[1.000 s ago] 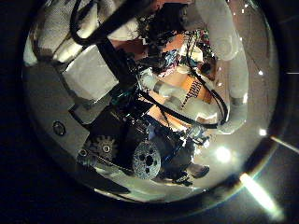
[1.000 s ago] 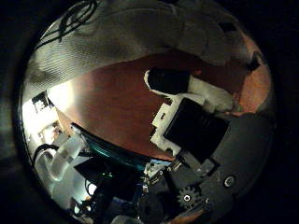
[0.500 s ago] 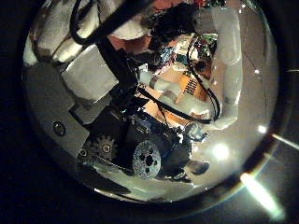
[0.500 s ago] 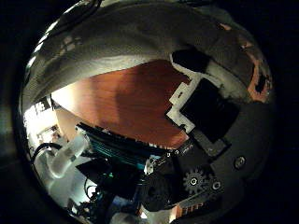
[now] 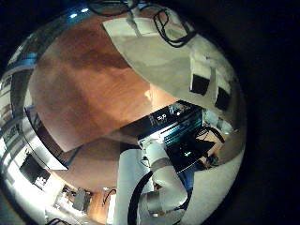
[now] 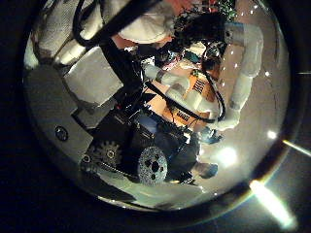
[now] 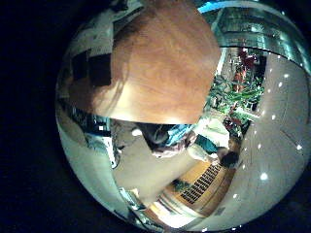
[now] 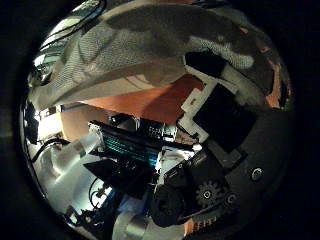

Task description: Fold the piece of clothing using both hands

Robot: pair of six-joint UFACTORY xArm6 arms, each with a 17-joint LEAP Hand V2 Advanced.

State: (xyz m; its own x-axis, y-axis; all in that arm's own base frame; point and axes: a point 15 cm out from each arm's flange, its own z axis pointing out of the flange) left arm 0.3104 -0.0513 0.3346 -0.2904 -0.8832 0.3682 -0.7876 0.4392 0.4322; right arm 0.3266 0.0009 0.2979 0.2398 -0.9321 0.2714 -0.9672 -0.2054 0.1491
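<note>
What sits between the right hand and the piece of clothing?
Right thumb side palm view: only bare table between the right hand and the piece of clothing.

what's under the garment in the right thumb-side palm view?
The wooden table shows under the lifted pale garment. Whatever lies beneath the rest of the cloth is covered.

A bare brown wooden table [image 5: 89, 98] shows in part of three palm views.
</note>
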